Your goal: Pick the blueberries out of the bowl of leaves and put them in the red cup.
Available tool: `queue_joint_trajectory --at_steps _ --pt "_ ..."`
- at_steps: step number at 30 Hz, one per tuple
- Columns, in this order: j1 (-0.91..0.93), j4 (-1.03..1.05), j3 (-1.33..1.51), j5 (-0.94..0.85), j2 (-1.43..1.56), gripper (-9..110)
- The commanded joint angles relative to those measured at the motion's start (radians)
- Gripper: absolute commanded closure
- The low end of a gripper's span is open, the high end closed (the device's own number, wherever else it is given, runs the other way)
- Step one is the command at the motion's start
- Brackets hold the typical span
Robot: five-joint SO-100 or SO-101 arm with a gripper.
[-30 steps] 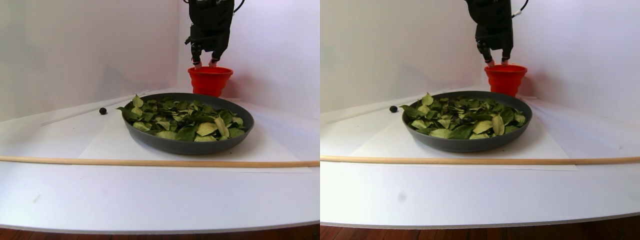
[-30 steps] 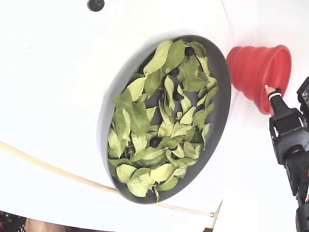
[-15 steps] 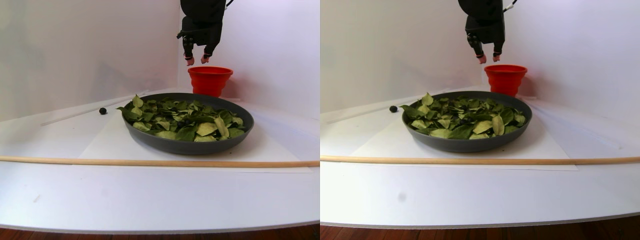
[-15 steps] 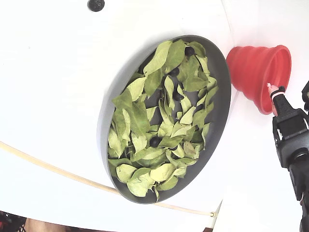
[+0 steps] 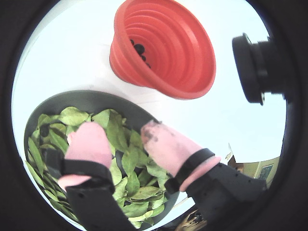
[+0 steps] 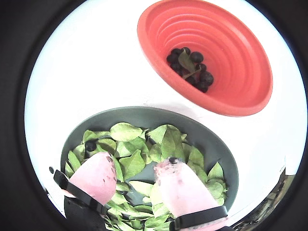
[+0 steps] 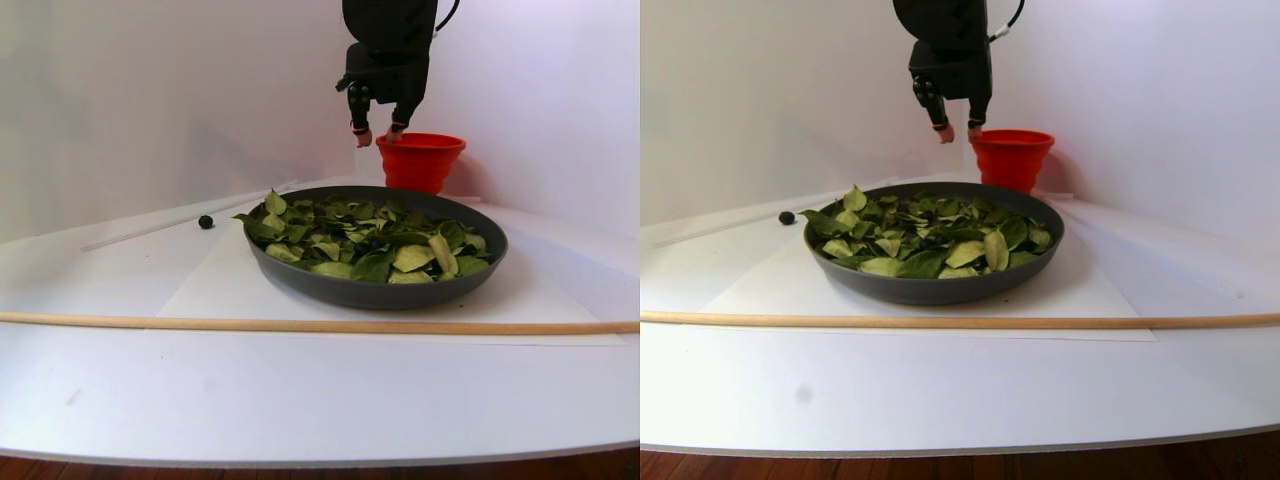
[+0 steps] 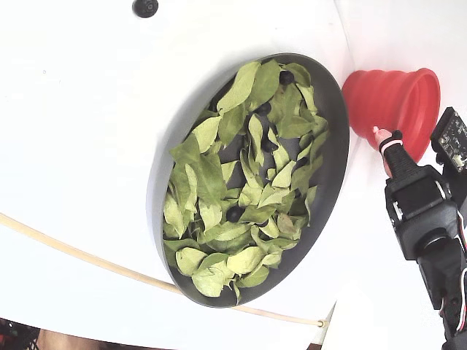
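The bowl of leaves (image 8: 332, 168) is a wide dark grey bowl (image 7: 370, 290) full of green leaves. Blueberries (image 8: 234, 213) show between the leaves, one of them near the far rim (image 8: 287, 76). The red cup (image 6: 231, 62) stands just behind the bowl (image 6: 144, 115) and holds several blueberries (image 6: 190, 67) and a small leaf. My gripper (image 6: 137, 180) hangs open over the bowl's edge nearest the cup, with nothing between its pink fingertips (image 5: 89, 144). In the stereo pair view the gripper (image 7: 377, 133) is just left of the cup (image 7: 420, 160), level with its rim.
One lone blueberry (image 7: 205, 222) lies on the white table left of the bowl. A long wooden rod (image 7: 300, 324) runs across the table in front of the bowl. White walls close in behind the cup. The arm's black body (image 8: 427, 219) stands beside the bowl.
The gripper left its place right over the cup's rim and swung left towards the bowl. It stayed open and empty throughout.
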Motion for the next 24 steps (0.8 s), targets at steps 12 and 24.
queue_joint_trajectory --at_steps 12,24 --pt "-0.029 -0.009 0.1 -0.008 0.213 87" --pt "-0.051 -0.026 0.195 -0.011 0.249 87"
